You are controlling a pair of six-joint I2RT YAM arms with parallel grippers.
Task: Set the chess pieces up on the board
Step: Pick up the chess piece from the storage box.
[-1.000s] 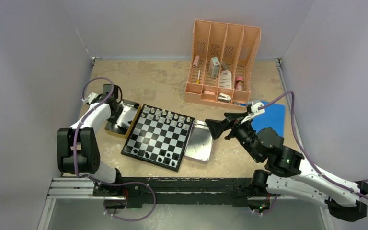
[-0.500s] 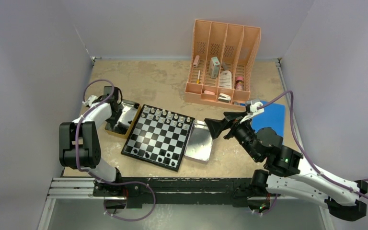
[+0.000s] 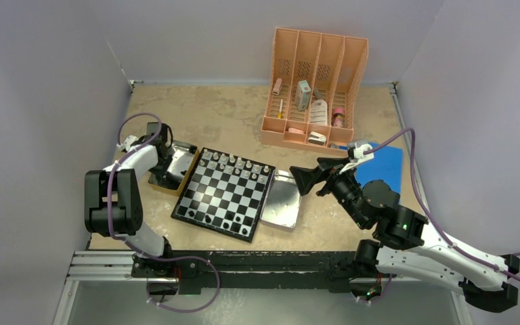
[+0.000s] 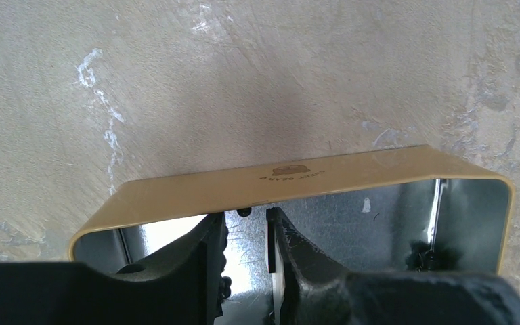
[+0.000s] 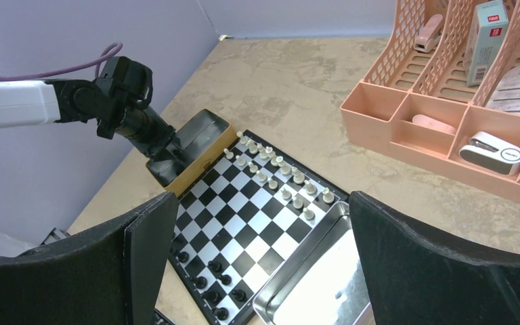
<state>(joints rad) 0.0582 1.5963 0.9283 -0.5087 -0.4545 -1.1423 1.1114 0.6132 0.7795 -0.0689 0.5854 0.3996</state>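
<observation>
Reaching into a gold-sided tin (image 4: 277,186) just left of the board (image 3: 223,193), the left gripper (image 4: 245,223) has its tips down near the shiny floor. Its jaws stand a narrow slit apart. A small dark speck sits at the far end of that slit, but I cannot tell whether it is pinched or only lying there. A dark clump in the tin's right corner is probably more black pieces waiting.

The right gripper (image 5: 263,196) hangs above the silver tray (image 3: 281,200) on the board's right side, fingers spread wide, holding nothing.

Board status, from the right wrist view:
- White pieces (image 5: 274,177) stand in two rows along the far edge. The rows look close to full, though they are too small to count or to check by type.
- Black pieces (image 5: 210,277) stand along the near edge, only a handful, bunched toward the right end. Several squares in those two rows show bare.
- Middle rows carry nothing.

Judgement: white side is about done and black side is partly done, so the task is past halfway. What is left is to lift the black pieces out of the tin one at a time and fill the near two rows, mostly toward the left end. The step in hand looks like a pick from the tin by the left arm.

Risk: the pieces are tiny and the tin walls are close, so a slipped pinch is likely.
</observation>
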